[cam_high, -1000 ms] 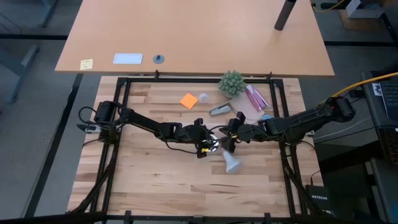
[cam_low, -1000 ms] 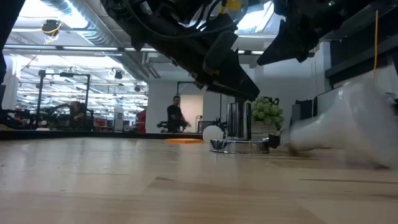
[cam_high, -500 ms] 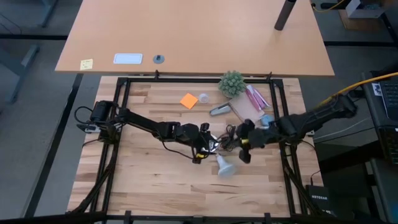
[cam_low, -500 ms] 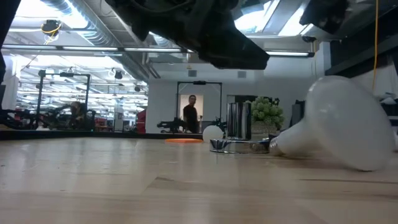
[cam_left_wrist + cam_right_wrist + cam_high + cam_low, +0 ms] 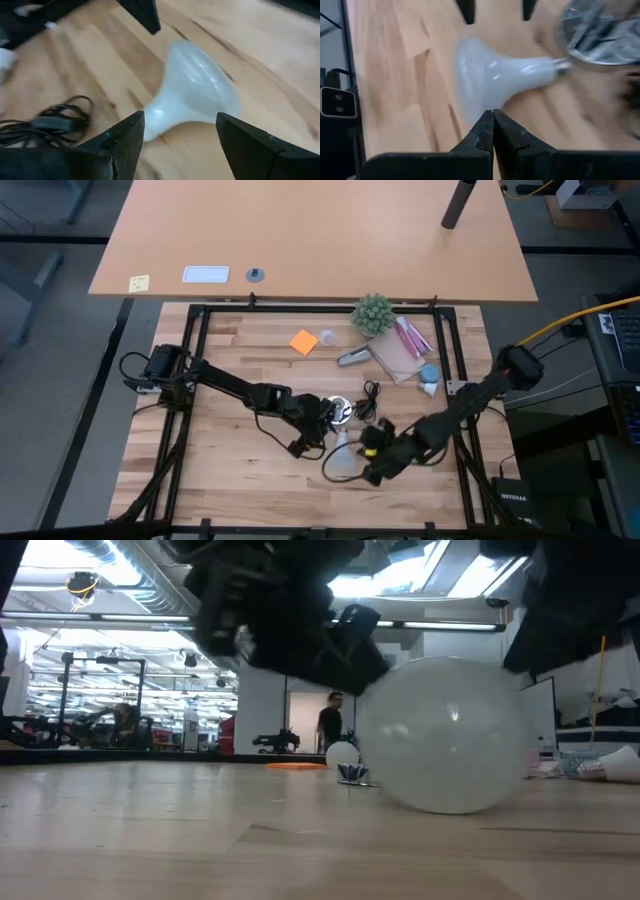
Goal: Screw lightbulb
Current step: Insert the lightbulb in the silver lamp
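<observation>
Near edge: right gripper [image 5: 372,468], fingers pressed together and empty, is sitting just right of the bulb [image 5: 344,457]. The bulb is lying loose on the table [image 5: 230,470], nearer than a second ago. Farther: left gripper [image 5: 312,432], fingers spread, is lining up on the neck; grasping comes next. Base [image 5: 342,411] is lying beyond.
</observation>
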Action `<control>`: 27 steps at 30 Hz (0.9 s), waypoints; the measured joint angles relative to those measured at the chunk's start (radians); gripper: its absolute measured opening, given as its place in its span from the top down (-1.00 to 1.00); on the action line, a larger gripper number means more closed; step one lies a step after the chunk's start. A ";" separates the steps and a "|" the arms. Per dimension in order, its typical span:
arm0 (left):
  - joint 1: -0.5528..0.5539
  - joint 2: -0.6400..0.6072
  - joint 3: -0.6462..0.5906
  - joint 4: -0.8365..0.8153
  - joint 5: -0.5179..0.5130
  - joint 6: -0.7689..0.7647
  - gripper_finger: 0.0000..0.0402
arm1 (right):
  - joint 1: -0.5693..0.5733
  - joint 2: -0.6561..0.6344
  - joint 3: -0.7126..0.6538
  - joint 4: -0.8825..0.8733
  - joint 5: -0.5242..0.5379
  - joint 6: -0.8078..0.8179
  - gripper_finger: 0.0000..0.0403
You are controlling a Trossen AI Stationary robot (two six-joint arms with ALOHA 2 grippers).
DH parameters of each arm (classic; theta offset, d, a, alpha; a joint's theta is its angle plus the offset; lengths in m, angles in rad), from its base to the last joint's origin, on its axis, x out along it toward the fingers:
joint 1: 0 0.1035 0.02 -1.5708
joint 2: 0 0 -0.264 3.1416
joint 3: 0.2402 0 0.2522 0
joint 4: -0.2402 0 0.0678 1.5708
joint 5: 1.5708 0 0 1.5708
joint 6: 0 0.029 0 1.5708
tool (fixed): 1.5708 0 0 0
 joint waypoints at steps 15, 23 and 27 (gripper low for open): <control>-0.101 0.003 -0.001 -0.049 -0.023 -0.112 -0.19 | -0.006 0.142 0.000 0.157 0.113 0.008 0.97; -0.139 0.003 -0.001 -0.041 -0.152 -0.170 -0.19 | -0.058 0.142 0.000 0.157 0.132 -0.009 0.97; -0.127 0.009 -0.001 -0.042 -0.178 -0.216 -0.19 | -0.058 0.142 0.000 0.164 0.134 -0.034 0.97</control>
